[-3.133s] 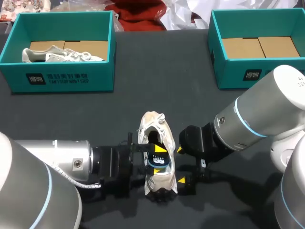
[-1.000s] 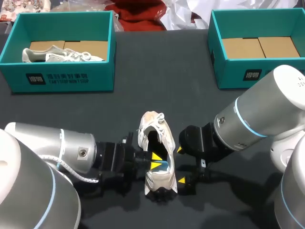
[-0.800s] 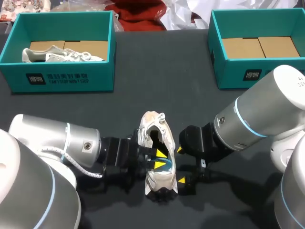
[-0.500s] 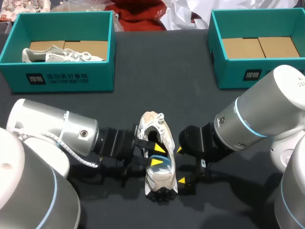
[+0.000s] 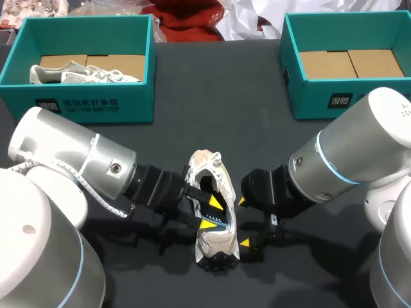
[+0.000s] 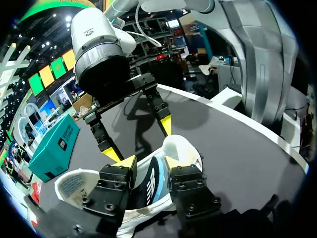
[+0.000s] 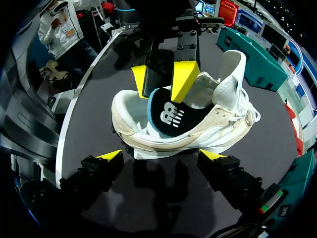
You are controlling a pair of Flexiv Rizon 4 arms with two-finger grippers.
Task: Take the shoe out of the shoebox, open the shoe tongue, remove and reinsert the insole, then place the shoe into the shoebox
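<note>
While the shoe (image 5: 209, 168) lies near the tabletop's (image 5: 212, 96) front edge, the left gripper (image 5: 210, 213) pinches its dark insole (image 7: 168, 116). The right gripper (image 5: 243, 222) — spread wide, empty — stands just beside.

We are seeing a shoe (image 5: 215, 239) of matt cream mesh and rough suede, its insole (image 7: 171, 116) smooth and dark. The desk (image 5: 218, 96) is showing matt black; the far-left box (image 5: 135, 106) is looking like teal card; our right arm (image 5: 359, 147) is gleaming smooth silver.
</note>
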